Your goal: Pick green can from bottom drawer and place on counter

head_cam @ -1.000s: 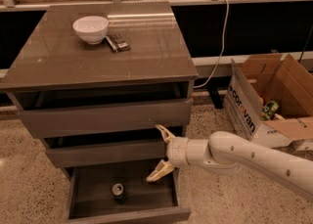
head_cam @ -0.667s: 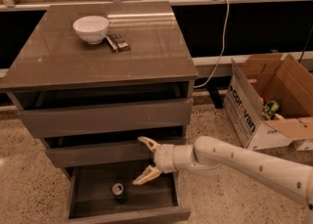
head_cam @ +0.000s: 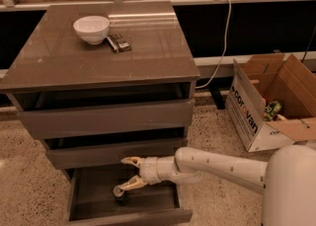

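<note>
Has carried the hand (head_cam: 121, 175) to the left and lower within the last second: first in front of the right part of the middle drawer (head_cam: 98, 154), now over the opened bottom drawer (head_cam: 153, 195), right above the green can (head_cam: 120, 198). Holds the hand partly open, one finger up near the lower edge of the middle drawer, the other down with its tip at the top of the can; nothing gripped between them. Cannot tell whether the lower tip already touches the can or only covers it from this view.

Leaves the green can where it was a second ago: on the drawer floor, in the left part and toward the front, seemingly upright. Not moved, not lifted.

Means, most probably, the end of the approach and the beginning of the grasp. Still needs to bring the fingers down around the can body, one on each side, and only then to close. Risks tipping the can with the lower finger, as the tip comes from above and on one side only.

Shows on the surface (head_cam: 148, 57) of the cabinet a white bowl (head_cam: 92, 28) with a small dark object (head_cam: 118, 43) just beside it, both at the back left. Offers room toward the front and right for setting the can down later. Nothing of the placing done yet.
</note>
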You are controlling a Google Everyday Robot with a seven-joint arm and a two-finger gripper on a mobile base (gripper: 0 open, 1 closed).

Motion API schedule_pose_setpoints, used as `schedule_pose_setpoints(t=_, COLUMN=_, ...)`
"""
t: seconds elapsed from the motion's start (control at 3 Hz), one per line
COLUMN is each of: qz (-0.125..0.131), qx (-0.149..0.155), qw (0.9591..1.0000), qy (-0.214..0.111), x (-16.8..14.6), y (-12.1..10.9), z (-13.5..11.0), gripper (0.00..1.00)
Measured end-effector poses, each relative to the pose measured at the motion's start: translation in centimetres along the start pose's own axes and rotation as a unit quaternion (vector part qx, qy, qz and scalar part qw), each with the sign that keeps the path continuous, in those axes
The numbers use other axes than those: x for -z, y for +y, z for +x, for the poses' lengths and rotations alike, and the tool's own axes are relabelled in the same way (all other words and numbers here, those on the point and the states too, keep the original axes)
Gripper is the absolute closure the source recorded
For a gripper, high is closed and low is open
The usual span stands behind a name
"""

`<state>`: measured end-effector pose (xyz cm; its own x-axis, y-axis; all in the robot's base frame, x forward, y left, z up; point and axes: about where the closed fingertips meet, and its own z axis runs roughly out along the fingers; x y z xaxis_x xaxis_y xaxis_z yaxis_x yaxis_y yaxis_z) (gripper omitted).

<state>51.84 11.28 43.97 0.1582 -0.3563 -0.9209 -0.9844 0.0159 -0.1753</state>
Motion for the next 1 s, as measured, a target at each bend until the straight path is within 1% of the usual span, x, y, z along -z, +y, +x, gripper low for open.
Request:
schedule_pose_setpoints(t=0.33, qz=-0.009, qx=-0.014, qw=0.9995, qy=0.027, x=-2.6, y=0.2, z=4.2, gripper=0.28)
schedule_pose_setpoints(t=0.67, qz=-0.019, qx=-0.037, qw=0.9983, qy=0.041, x=-5.3, y=1.0, z=8.7, gripper=0.30)
schedule_pose_setpoints(t=1.0, qz=-0.030, qx=-0.058, qw=0.9969, qy=0.044, x=-8.3, y=2.4, z=12.3, gripper=0.33)
